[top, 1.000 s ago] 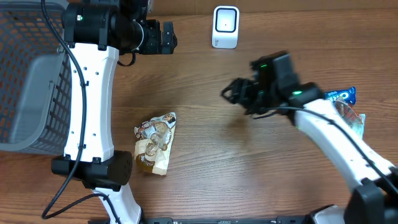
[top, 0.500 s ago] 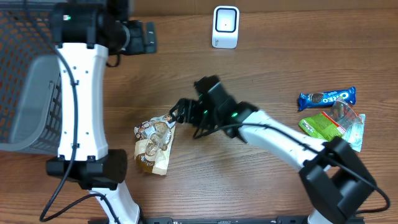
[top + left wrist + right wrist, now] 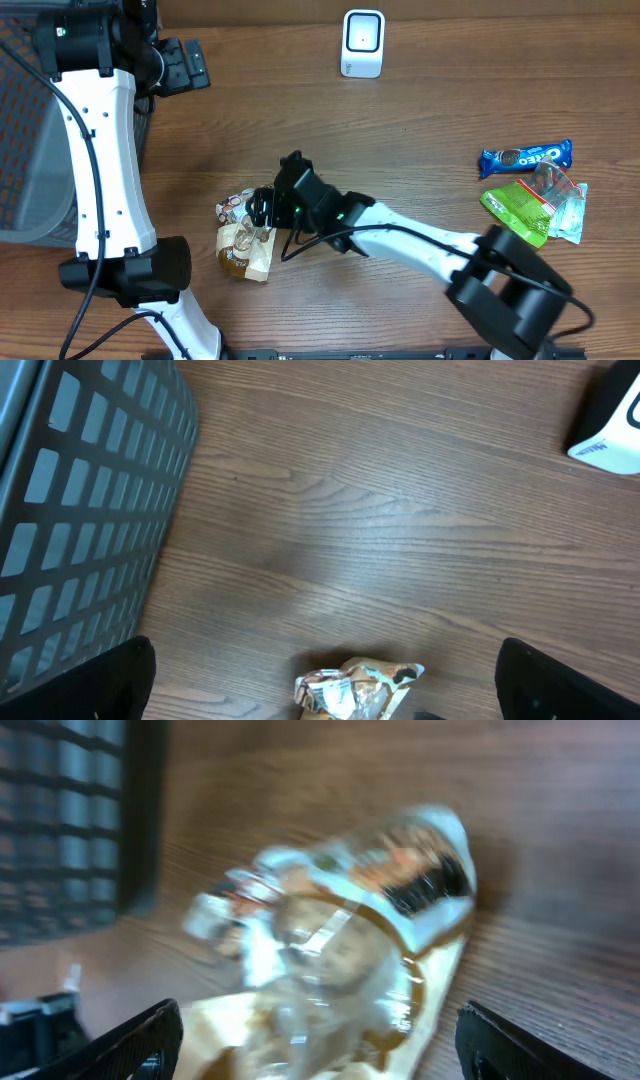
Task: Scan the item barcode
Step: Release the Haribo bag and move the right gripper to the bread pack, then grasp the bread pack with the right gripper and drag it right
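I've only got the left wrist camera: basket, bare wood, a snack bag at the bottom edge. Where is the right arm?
Observer: The right tool is over the snack bag, open, gripping nothing.
Operator: Anything else to scan?
Observer: Off to the right, a blue Oreo pack and a green packet beside a clear wrapper.
Operator: And the white box at my corner?
Observer: A small white device, likely the scanner, at the middle of the far edge.
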### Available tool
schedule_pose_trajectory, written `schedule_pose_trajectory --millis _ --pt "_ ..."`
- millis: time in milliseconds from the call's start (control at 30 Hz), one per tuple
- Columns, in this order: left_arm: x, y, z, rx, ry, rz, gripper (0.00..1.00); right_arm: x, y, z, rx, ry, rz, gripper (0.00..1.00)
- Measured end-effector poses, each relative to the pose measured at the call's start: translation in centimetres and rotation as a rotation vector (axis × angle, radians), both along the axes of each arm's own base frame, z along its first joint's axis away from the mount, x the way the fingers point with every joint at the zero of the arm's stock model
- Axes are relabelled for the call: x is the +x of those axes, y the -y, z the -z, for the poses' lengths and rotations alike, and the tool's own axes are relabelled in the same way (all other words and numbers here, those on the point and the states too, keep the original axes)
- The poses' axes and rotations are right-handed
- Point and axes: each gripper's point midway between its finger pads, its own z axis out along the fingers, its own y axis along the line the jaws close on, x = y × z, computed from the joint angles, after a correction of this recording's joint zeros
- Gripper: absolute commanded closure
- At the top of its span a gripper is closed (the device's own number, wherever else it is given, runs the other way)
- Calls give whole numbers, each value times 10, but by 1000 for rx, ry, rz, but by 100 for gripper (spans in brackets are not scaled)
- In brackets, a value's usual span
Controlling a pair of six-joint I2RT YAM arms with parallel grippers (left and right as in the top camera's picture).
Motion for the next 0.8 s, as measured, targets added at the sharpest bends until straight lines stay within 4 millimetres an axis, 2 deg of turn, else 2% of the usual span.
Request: schedule_pose_trajectory --millis 100,267,333,400,567,700,800 --pt "0 0 0 0 0 -1 0 -7 -4 26 -33 -32 -19 20" --pt "0 0 0 -1 0 -3 0 -12 -7 42 -39 -57 -37 37" --pt "0 0 0 -2 -1 -3 0 -12 -7 44 -43 -60 -39 51" --pt "0 0 2 -2 -7 -3 0 -13 -7 46 -44 -68 -43 71" --pt "-2 0 14 -4 -44 -3 0 -14 -8 45 -47 -70 -62 96" --pt "-5 0 24 -7 -79 -3 0 -14 -3 46 -57 -83 -104 96" --pt "-6 0 31 -8 -100 -3 0 -10 18 49 -96 -128 -105 96"
